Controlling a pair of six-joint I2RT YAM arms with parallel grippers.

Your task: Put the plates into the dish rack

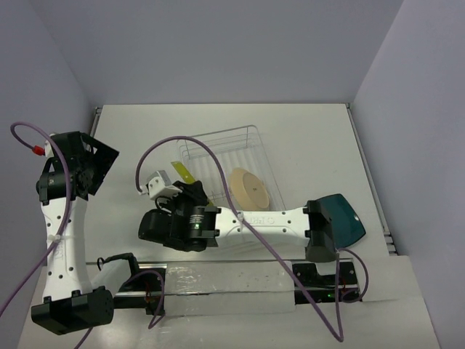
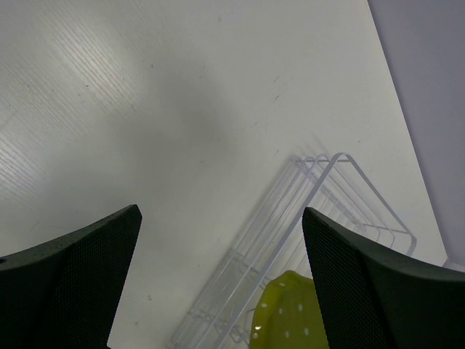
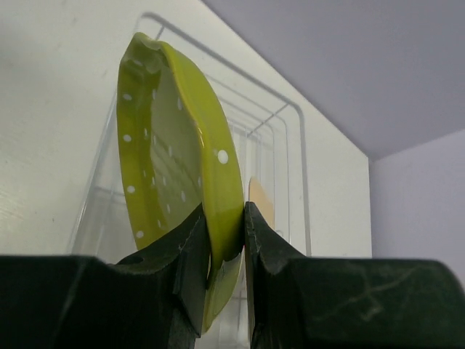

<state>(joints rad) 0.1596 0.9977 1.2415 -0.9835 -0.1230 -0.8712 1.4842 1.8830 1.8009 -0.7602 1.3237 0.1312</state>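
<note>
Right gripper [image 3: 225, 218] is clamped on the rim of the green plate [image 3: 171, 138], held on edge at the rack's [image 1: 218, 135] left wall. Beige plate [image 1: 249, 189] stands in the rack; teal plate [image 1: 341, 218] lies on the table, right. Left gripper [image 2: 219, 218] hangs open, idle. Advice: keep the plate vertical, line it up with a free slot, lower until seated, then release.

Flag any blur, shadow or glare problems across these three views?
Top external: even diffuse light, sharp, only soft shadows. Left wrist: a broad soft shadow on the table, and the dish rack wires are washed out against it. Right wrist: the yellow-green plate is fairly crisp, the right gripper is dark and soft-focused, and there is no harsh glare.
</note>
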